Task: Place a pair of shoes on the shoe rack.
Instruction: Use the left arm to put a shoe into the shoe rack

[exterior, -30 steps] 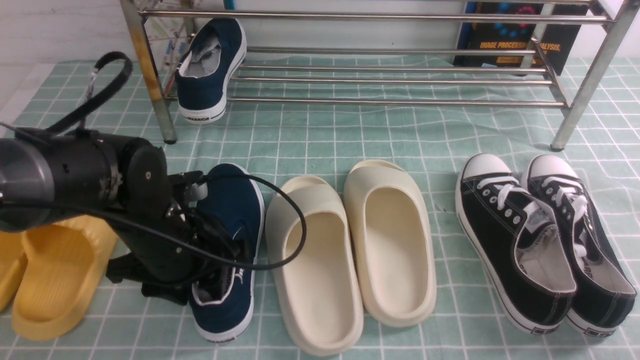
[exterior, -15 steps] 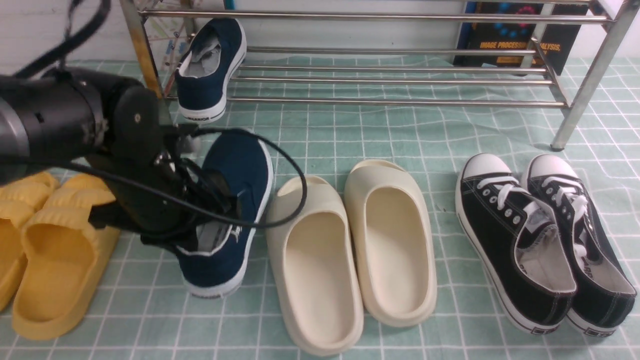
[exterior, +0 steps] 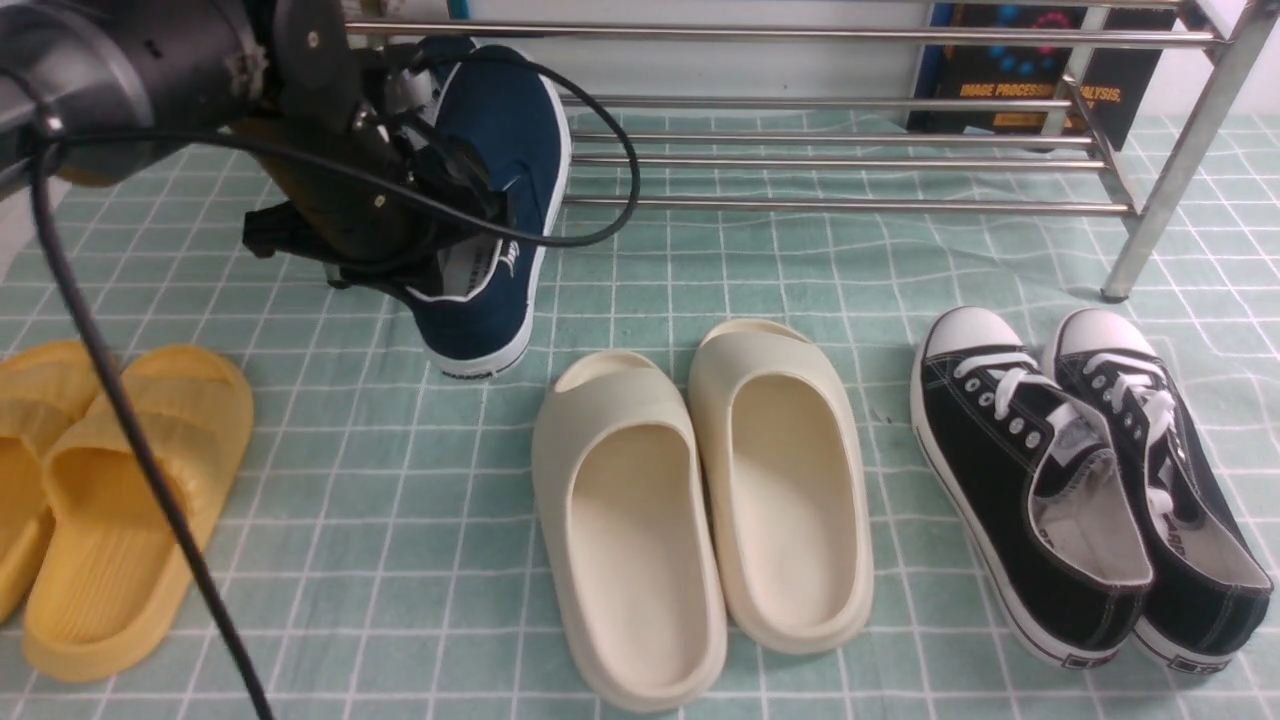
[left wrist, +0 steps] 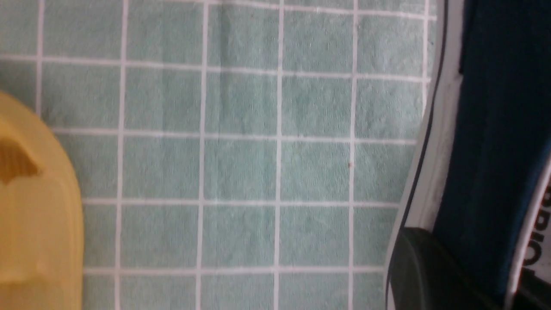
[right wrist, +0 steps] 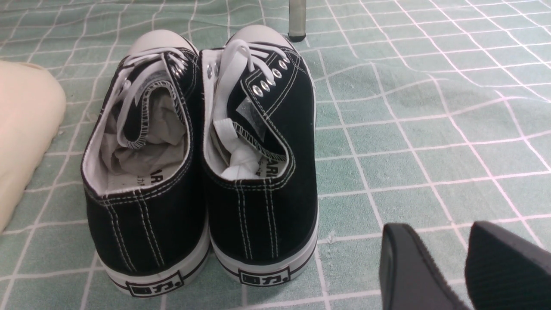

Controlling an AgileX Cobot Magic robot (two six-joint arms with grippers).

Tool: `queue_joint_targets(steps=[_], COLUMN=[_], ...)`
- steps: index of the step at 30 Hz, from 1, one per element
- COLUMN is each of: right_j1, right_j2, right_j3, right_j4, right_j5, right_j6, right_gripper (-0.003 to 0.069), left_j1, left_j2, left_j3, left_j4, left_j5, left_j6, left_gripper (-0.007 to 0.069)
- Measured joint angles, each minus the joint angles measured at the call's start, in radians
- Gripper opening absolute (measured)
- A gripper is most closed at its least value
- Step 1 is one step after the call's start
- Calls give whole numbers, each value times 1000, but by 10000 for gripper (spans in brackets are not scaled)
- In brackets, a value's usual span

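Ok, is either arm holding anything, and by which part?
The left jaws are shut on the navy slip-on shoe, pinching the side wall of its opening. The right jaws hold nothing.

Mint-green checked cloth (exterior: pixel 700 280) (slightly rumpled) meets a white wall (exterior: pixel 760 68).

Navy sneaker (exterior: pixel 510 130): 1 visible; cream slides (exterior: pixel 625 530) (exterior: pixel 790 490): 2; black sneakers (exterior: pixel 1000 470) (exterior: pixel 1205 610): 2; yellow slides (exterior: pixel 130 500) (exterior: pixel 20 440): 2; rack (exterior: pixel 840 205): 1.
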Motion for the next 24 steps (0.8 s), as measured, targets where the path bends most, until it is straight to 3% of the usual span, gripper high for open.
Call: queue_joint_targets(steps=[13,24], right_j1=[0,0], right_j2=[0,0], right_j3=[0,0], right_j4=[0,0], right_j5=[0,0], right_j6=[0,0], right_gripper=[246,246], left_j1=[1,1], left_j2=[321,345], left_j3=[-452,-479], left_j4=[20,64], left_j5=[74,3], left_j6=[35,-29], left_gripper=[-1,18])
